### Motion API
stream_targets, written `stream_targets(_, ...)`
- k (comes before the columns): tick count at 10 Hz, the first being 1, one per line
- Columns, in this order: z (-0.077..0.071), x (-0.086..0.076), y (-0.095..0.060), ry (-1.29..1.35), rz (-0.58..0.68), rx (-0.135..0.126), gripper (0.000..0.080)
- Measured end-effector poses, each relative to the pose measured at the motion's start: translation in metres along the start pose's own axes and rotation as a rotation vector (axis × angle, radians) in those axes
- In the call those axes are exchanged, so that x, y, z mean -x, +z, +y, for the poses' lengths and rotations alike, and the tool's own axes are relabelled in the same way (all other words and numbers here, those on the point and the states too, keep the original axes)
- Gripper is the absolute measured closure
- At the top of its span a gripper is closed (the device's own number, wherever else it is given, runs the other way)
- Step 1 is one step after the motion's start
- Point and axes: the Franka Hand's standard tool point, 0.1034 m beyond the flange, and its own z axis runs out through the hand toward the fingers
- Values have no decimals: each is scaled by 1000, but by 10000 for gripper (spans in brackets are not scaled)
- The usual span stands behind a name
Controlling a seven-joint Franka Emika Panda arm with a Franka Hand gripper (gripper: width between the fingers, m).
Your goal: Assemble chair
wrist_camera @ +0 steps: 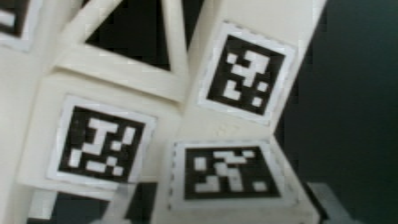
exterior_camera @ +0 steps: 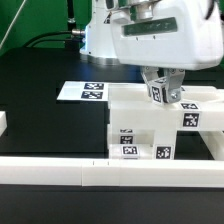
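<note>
Gripping a small tagged part (exterior_camera: 158, 94) on top of the chair block (exterior_camera: 135, 128), the gripper (exterior_camera: 160, 90) keeps its jaws partly apart, one on each side. The arm comes down steeply. The marker board (exterior_camera: 82, 92), left of the block, shows only in the exterior view. The X-braced frame (wrist_camera: 125, 40) shows only in the wrist view.

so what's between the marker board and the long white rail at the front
In the exterior view, only bare black table lies between the marker board and the rail; the chair parts stand to the exterior view's right of that stretch.
</note>
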Motion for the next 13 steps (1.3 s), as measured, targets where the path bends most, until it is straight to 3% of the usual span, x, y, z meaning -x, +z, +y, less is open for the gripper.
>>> stream_targets(2,0,0,0,30,-2,-3,533)
stream_targets(4,0,1,0,-23,-2,0,289)
stream_targets(5,-1,4,0,-82,-3,17,289)
stream_targets(6,-5,7,-2,-182,-1,25,180)
stream_targets(11,-5,7,-3,-553,-9,31,151)
stream_targets(12,-2,11,-7,-707,-37,117,151)
stream_targets(13,-6,10,-10,-844,-32,131,151)
